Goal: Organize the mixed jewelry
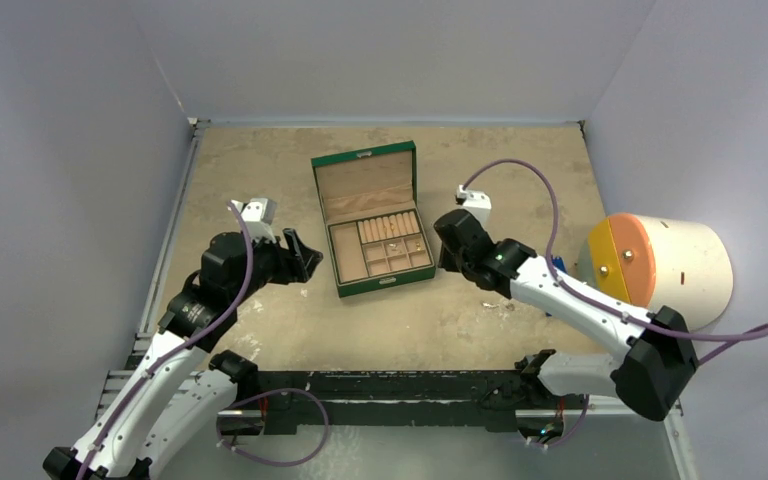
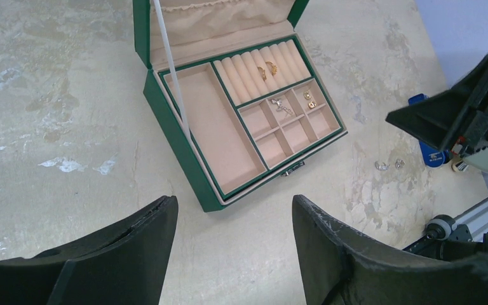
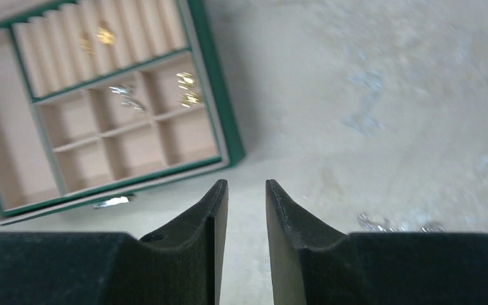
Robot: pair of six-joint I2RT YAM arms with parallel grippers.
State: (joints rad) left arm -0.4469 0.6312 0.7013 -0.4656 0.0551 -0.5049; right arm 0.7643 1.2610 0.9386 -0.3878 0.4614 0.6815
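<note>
While green box (image 1: 365,190) lies open, left gripper (image 2: 232,210) gapes empty; right gripper (image 3: 246,190) slightly parted, empty.

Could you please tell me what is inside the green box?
Gold rings on the rolls, silver pieces and gold studs in adjoining small compartments; the lid pocket's inside is hidden.

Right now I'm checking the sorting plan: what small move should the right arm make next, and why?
Probably swing the right gripper toward the two silvery pieces on the table and lower it over the nearer one. Its jaws stand slightly apart and empty, those pieces lie outside the green box, and this gripper is much closer to them than the left one.
</note>
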